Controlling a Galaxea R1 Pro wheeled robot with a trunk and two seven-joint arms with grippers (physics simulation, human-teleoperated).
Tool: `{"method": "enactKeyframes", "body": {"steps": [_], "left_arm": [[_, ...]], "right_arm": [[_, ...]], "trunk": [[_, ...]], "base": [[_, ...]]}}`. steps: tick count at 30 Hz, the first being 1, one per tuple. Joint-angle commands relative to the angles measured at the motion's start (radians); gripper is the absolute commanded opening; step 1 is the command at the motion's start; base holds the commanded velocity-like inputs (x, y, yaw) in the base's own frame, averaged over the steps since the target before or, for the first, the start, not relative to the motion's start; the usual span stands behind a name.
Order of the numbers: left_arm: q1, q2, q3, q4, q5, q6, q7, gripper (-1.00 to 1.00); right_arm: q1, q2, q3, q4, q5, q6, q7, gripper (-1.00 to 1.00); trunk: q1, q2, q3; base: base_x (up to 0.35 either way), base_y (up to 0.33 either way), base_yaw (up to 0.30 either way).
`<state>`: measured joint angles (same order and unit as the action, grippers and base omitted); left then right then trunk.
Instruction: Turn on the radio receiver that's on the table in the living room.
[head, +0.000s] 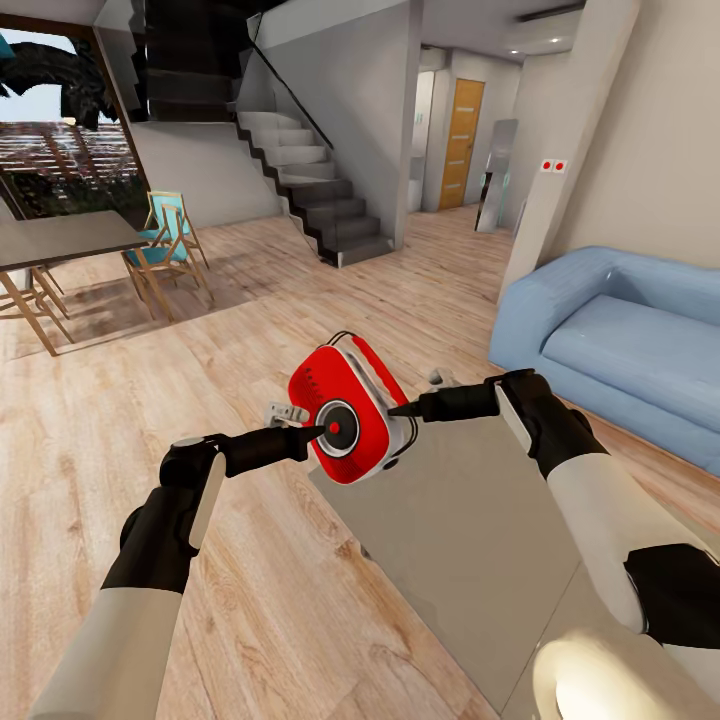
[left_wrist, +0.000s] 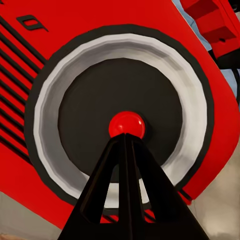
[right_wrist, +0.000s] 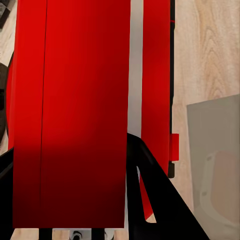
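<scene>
- The radio (head: 350, 408) is held up tilted above the far left corner of the surface (head: 480, 560), its dial facing the robot, not resting on anything.
- It looks small, rigid and light, with a smooth, likely slippery shell; the flat sides by the white trim seem the safest hold, while the thin top handle looks easy to bend.
- The right gripper (head: 400, 409) meets the radio's side; in the right wrist view one dark finger (right_wrist: 160, 200) lies along the red edge, so it appears clamped on the radio.
- The left gripper (head: 318, 431) has its fingers together in a single point, the tip touching the red button (left_wrist: 126, 124) at the dial's centre.
- Judged from this, the press is under way.
</scene>
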<state>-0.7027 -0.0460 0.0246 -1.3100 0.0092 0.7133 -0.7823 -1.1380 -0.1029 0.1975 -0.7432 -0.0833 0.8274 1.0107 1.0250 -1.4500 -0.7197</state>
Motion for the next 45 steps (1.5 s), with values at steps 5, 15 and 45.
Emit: {"method": "enactKeyframes", "body": {"steps": [5,15,45], "left_arm": [[0.0,0.0,0.0,0.001,0.0,0.0,0.0,-1.0],[0.0,0.0,0.0,0.0,0.0,0.0,0.0,-1.0],[0.0,0.001,0.0,-0.008,-0.001,0.0,0.001,-1.0]], "right_arm": [[0.0,0.002,-0.001,-0.001,-0.012,0.006,0.0,-1.0],[0.0,0.003,-0.002,-0.001,-0.013,0.012,0.001,-1.0],[0.0,0.0,-0.003,0.0,-0.005,0.038,-0.001,-1.0]], "trunk": [[0.0,0.0,0.0],[0.0,0.0,0.0],[0.0,0.0,0.0]], "base": [[0.0,0.0,0.0],[0.0,0.0,0.0],[0.0,0.0,0.0]]}}
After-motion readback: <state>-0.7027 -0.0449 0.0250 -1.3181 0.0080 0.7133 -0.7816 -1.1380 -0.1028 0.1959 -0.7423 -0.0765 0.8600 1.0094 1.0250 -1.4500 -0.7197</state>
